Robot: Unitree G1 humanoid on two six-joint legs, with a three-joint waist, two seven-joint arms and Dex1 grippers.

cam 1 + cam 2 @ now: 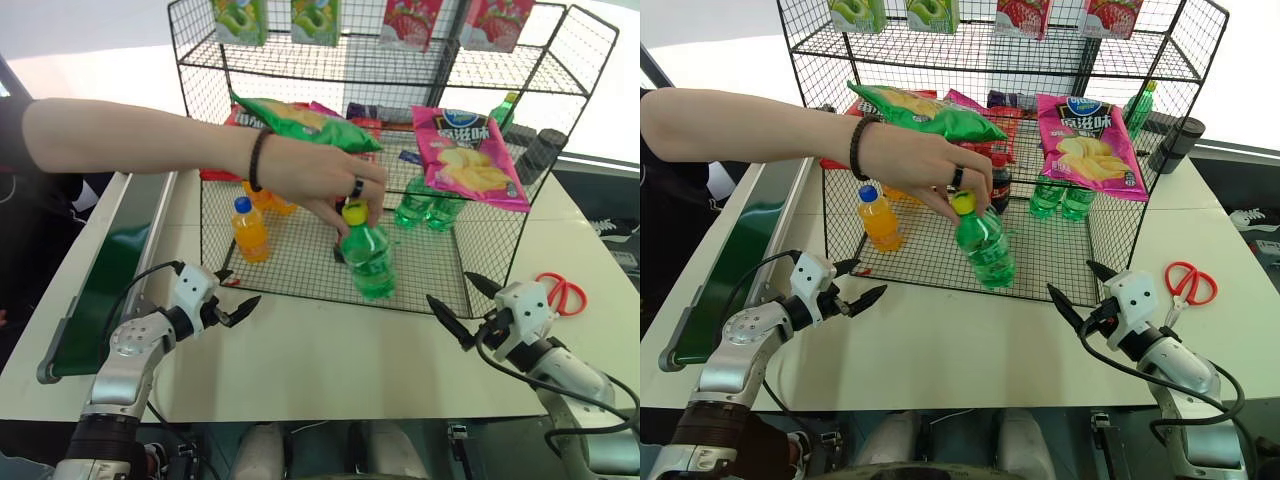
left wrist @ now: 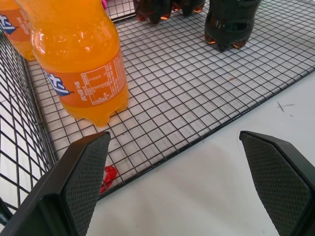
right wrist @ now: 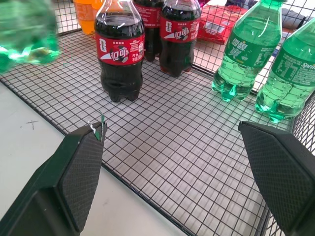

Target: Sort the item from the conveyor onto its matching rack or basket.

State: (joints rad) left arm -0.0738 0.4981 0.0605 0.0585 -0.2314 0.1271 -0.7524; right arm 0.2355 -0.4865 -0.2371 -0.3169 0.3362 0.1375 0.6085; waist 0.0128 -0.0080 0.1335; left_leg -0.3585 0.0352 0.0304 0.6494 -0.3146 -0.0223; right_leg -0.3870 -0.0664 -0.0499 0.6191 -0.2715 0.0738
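White table [image 1: 330, 370] spreads under my arms, with the long dark green conveyor belt in its grey frame [image 1: 105, 275] running outside my left gripper [image 1: 243, 293]. Ahead of both grippers sits the low black wire-mesh basket [image 1: 300, 265] at the foot of the tall rack. A person's hand [image 1: 320, 185] pinches the yellow cap of the small translucent green soda bottle [image 1: 368, 258], which hangs tilted inside the basket, ahead and between my two sets of jaws. My left jaws stand wide and empty; my right gripper [image 1: 463, 300] likewise has its jaws wide, holding nothing. An orange-drink bottle [image 1: 249, 230] stands just ahead of the left jaws.
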